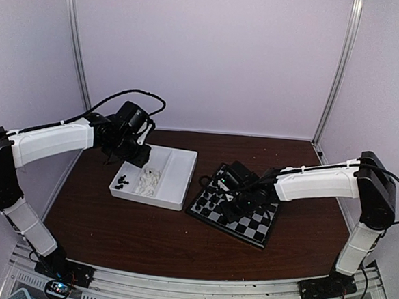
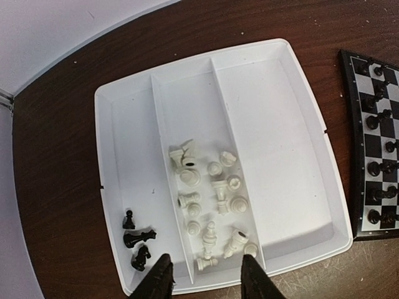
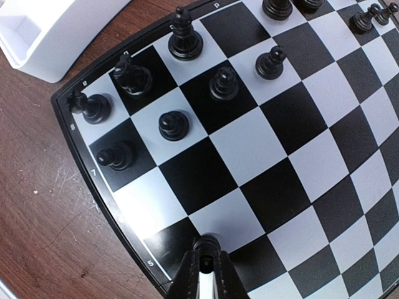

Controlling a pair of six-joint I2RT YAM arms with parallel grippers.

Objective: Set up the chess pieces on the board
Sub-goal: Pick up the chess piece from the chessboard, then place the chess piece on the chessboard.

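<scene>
The left gripper (image 2: 204,260) hangs over the white tray (image 2: 280,124), fingers partly apart and empty, above loose white pieces (image 2: 212,199). The right gripper (image 3: 206,256) is slightly open low over the board (image 3: 249,149), with a black piece (image 3: 206,242) at its tips; whether it grips that piece I cannot tell.

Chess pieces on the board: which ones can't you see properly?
Top view: the right arm covers part of the board, and everything on it is too small to name.
Right wrist view: the right gripper hides most of one black piece; its kind is unclear.
Left wrist view: the frame's right edge cuts off the board.
</scene>
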